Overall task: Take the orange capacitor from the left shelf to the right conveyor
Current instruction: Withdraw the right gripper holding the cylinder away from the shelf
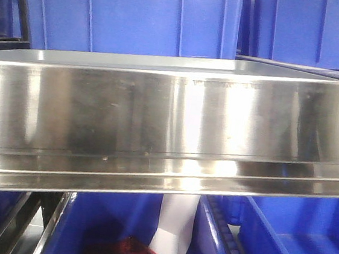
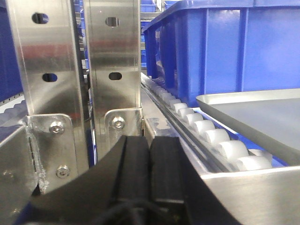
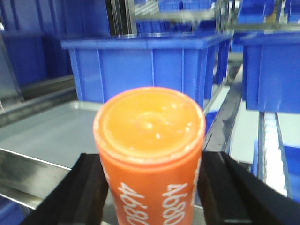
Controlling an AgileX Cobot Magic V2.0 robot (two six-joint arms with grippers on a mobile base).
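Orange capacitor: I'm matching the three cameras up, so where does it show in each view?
Exterior front-facing: not in it; only the left shelf and blue bins.
Left wrist: not in it; the shut left gripper fills bottom centre.
Right wrist: orange capacitor at bottom centre, between the fingers of the right gripper.
Shared landmark: blue bins show in all three views.

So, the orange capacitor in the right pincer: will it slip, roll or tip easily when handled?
Probably stiff: the orange capacitor looks undented where the right pincer clamps it. Its glossy skin may slip somewhat. As a flat-topped cylinder it should stand, yet likely rolls if laid sideways.
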